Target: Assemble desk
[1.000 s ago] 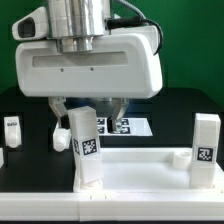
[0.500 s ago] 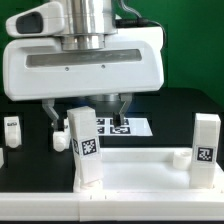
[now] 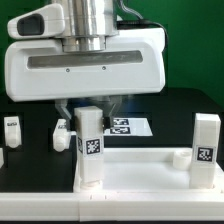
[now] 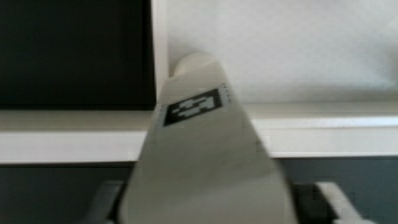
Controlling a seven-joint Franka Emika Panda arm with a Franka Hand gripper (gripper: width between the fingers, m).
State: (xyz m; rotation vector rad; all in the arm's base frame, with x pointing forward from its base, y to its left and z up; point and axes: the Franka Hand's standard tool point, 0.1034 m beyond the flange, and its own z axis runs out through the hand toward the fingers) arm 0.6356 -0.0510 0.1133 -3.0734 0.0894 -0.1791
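The white desk panel (image 3: 140, 172) lies flat at the front of the black table. A white tagged leg (image 3: 90, 148) stands upright on its corner towards the exterior view's left. My gripper (image 3: 88, 108) reaches down over the top of this leg, with one finger on each side, shut on it. In the wrist view the leg (image 4: 199, 130) runs up from between the jaws over the panel (image 4: 294, 55), and the gripper (image 4: 214, 208) holds its near end. A second leg (image 3: 206, 148) stands on the panel's corner towards the exterior view's right.
A loose white leg (image 3: 62, 134) lies on the table just behind the held one. Another small leg (image 3: 12, 128) lies at the exterior view's far left. The marker board (image 3: 126, 127) lies behind the panel. The arm's bulky white body fills the upper view.
The gripper has closed on the leg. The leg has shifted slightly towards the exterior view's right and now stands straighter.
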